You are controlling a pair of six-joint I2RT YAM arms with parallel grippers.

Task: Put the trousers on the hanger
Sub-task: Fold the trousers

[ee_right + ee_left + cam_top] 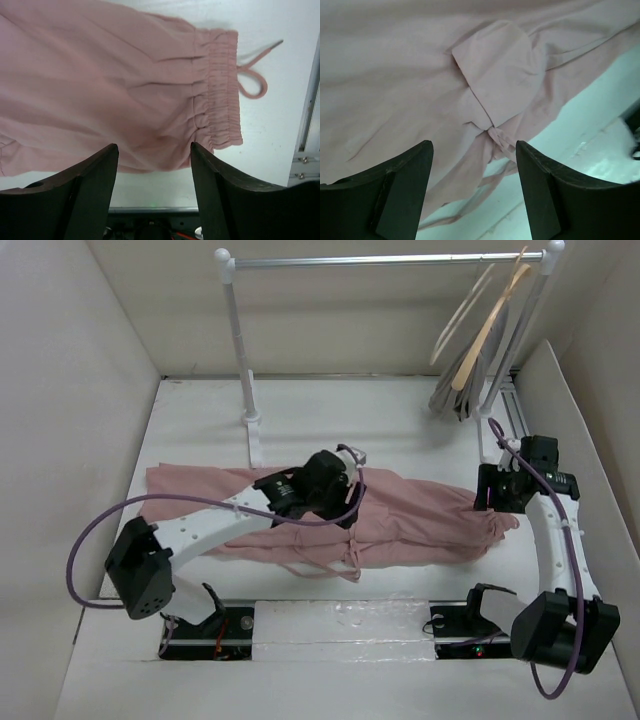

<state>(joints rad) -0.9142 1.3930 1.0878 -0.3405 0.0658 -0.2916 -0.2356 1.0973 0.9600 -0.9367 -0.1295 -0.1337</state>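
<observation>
The dusty-pink trousers (410, 520) lie flat across the middle of the table, with the gathered waist (220, 90) at the right and a drawstring (252, 82) trailing off it. My left gripper (345, 480) is open and empty just above the middle of the trousers; its wrist view shows a fabric fold (495, 80) and thin strings (495, 180) between the jaws (474, 155). My right gripper (497, 490) is open and empty above the waist end (154, 155). The pale cream hanger (462, 312) hangs on the rail at the back right, looking blurred.
A white clothes rail (380, 259) stands at the back on two posts, the left post (243, 350) just behind the trousers. A tan wooden hanger (488, 328) with a grey garment (455, 395) hangs beside the cream one. White walls enclose the table on both sides.
</observation>
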